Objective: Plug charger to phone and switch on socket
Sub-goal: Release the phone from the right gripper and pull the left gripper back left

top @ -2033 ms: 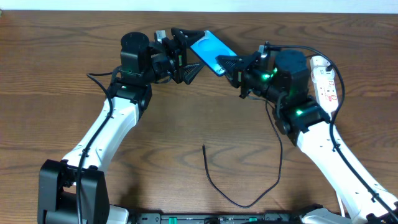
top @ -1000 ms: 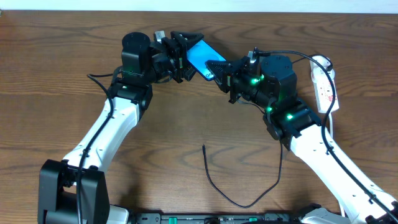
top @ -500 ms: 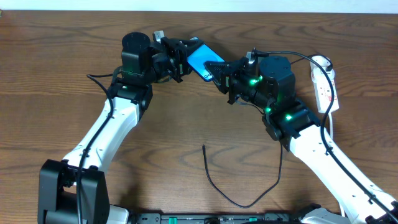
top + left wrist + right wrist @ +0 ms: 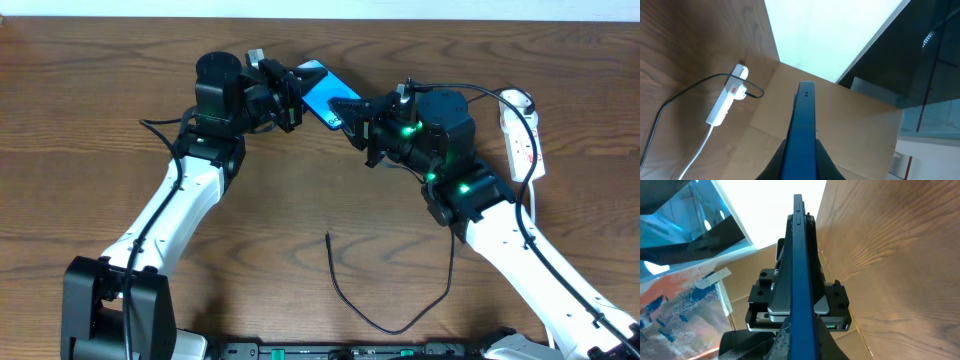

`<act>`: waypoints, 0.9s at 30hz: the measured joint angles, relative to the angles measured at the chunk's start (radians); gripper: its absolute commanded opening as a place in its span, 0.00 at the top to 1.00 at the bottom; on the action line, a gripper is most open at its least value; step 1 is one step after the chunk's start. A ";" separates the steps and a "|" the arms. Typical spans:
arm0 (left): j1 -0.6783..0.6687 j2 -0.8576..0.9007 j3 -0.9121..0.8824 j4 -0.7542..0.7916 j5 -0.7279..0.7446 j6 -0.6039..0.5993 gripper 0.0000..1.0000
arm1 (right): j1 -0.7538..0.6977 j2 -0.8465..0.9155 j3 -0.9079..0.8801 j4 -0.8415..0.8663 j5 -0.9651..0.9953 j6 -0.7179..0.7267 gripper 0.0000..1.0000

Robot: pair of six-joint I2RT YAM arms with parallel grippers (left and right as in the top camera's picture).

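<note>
**Phone clamped at both ends: it can twist or slip**

The phone (image 4: 318,88) appears lifted above the table (image 4: 90,150), with a part of its blue screen visible from above. The left gripper (image 4: 293,92) is closed on the phone's upper-left end, and the right gripper (image 4: 348,112) is closed on its lower-right end.

I think the first danger is here. If the two arms do not move together, the phone can be twisted or pulled out of one grip. If one gripper lets go, the other holds only one end, so the phone may tilt and fall.

No gripper is free for the charger (image 4: 329,250). It lies well apart from the phone, on the robot's side. The socket (image 4: 524,135) lies far to the right of the phone, untouched.
</note>
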 measured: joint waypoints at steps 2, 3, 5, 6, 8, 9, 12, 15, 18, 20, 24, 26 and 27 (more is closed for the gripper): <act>0.000 0.000 0.000 0.000 0.000 0.000 0.93 | 0.000 0.000 0.000 0.000 0.000 0.003 0.98; 0.000 0.000 0.000 0.000 0.000 0.000 0.92 | 0.000 0.000 0.000 0.000 0.000 0.004 0.98; 0.000 0.000 0.000 0.000 0.000 0.000 0.92 | 0.000 0.000 0.000 0.000 0.000 0.006 0.98; 0.000 0.000 0.000 0.000 0.000 0.000 0.92 | 0.000 0.000 0.000 0.000 0.000 0.007 0.98; 0.000 0.000 0.000 0.000 0.000 0.000 0.93 | 0.000 0.000 0.000 0.000 0.000 0.007 0.99; 0.000 0.000 0.000 0.000 0.000 0.000 0.93 | 0.000 0.000 0.000 0.000 0.000 0.007 0.99; 0.000 0.000 0.000 0.000 0.000 0.000 0.92 | 0.000 0.000 0.000 0.000 0.000 0.007 0.87; -0.002 0.000 -0.001 -0.007 0.000 0.003 0.93 | 0.000 0.000 0.000 0.007 0.001 -0.004 0.50; -0.003 0.000 -0.003 -0.009 -0.003 0.004 0.93 | 0.000 -0.002 0.002 0.007 0.001 -0.010 0.24; -0.003 0.000 -0.003 -0.008 -0.004 0.004 0.93 | 0.000 -0.001 0.002 0.007 0.000 -0.023 0.11; -0.003 0.000 -0.003 -0.007 -0.004 0.004 0.92 | 0.000 -0.002 0.002 0.008 -0.001 -0.028 0.01; -0.003 0.000 -0.003 -0.008 -0.006 0.004 0.92 | 0.000 -0.002 0.002 0.008 0.000 -0.029 0.01; -0.002 0.000 -0.003 -0.008 -0.007 0.004 0.92 | 0.000 -0.002 0.002 0.008 0.000 -0.029 0.01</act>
